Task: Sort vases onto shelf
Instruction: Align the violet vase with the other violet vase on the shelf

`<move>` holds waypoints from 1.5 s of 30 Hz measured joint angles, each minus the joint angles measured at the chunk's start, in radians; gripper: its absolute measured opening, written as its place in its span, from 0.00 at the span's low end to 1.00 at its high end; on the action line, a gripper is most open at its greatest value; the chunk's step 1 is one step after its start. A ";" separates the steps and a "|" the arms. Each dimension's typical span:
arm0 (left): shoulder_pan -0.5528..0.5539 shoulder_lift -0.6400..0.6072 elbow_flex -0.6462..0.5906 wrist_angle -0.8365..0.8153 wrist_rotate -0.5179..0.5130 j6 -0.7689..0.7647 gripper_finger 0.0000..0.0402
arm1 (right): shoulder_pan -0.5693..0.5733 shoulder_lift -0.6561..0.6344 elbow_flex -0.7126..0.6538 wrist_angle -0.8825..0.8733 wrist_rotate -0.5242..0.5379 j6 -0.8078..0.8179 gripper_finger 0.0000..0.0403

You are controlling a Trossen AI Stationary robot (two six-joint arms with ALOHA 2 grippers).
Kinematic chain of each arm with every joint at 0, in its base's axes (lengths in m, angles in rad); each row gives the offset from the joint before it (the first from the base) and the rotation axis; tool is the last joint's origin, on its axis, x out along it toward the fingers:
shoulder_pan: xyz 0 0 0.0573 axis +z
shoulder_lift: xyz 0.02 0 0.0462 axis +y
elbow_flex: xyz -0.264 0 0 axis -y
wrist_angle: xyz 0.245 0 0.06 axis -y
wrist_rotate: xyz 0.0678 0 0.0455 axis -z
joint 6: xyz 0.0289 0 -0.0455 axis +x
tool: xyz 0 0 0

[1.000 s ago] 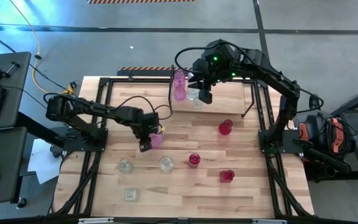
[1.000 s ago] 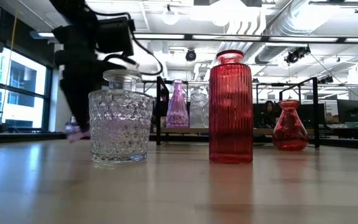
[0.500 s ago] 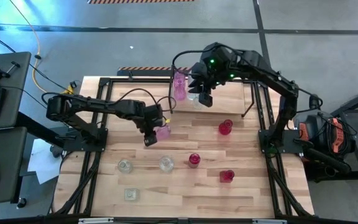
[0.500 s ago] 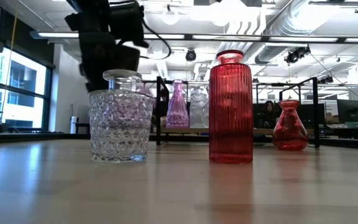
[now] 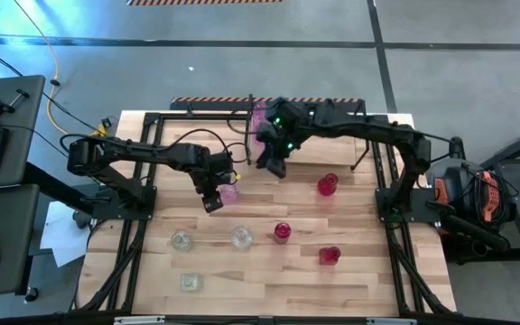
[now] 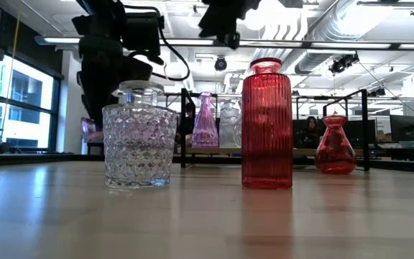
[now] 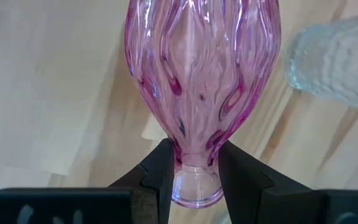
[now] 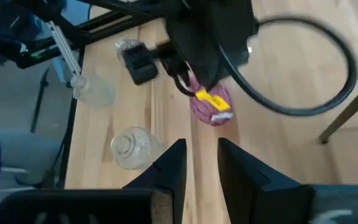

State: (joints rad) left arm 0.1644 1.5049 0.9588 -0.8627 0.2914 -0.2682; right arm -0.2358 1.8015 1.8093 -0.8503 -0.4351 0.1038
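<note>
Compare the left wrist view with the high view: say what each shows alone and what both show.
Only the left wrist view shows the left gripper clamped on the narrow neck of the pink vase, lifted over the wood.

Only the high view shows the shelf, the right gripper beside it, and three red vases standing on the table.

Both show the pink vase and a clear vase.

The right pincer (image 5: 270, 168) now sits clear of the shelf (image 5: 355, 153), nearer the left pincer's pink vase (image 5: 228, 192).
</note>
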 joint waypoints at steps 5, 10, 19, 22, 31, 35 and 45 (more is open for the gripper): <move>-0.018 -0.056 0.000 0.003 -0.047 -0.017 0.24 | 0.019 -0.001 -0.128 0.148 -0.013 0.109 0.14; -0.002 -0.182 0.000 0.005 -0.112 -0.048 0.24 | 0.032 -0.001 -0.210 0.301 -0.038 0.193 0.10; 0.054 -0.418 -0.159 0.082 -0.119 -0.180 0.24 | 0.040 -0.002 -0.271 0.583 -0.030 0.350 0.08; 0.053 -0.475 -0.233 0.132 -0.088 -0.227 0.24 | 0.040 -0.002 -0.295 0.625 -0.010 0.405 0.08; 0.030 -0.506 -0.294 0.282 0.010 -0.281 0.24 | 0.047 -0.002 -0.390 0.774 0.053 0.574 0.01; 0.031 -0.469 -0.293 0.339 0.077 -0.280 0.24 | 0.055 -0.002 -0.422 0.773 0.081 0.581 0.00; 0.028 -0.259 -0.293 0.507 0.153 -0.262 0.24 | 0.090 -0.002 -0.529 0.817 0.092 0.652 0.00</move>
State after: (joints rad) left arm 0.1928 1.2455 0.6655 -0.3560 0.4442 -0.5304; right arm -0.1460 1.7992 1.2804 -0.0330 -0.3431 0.7559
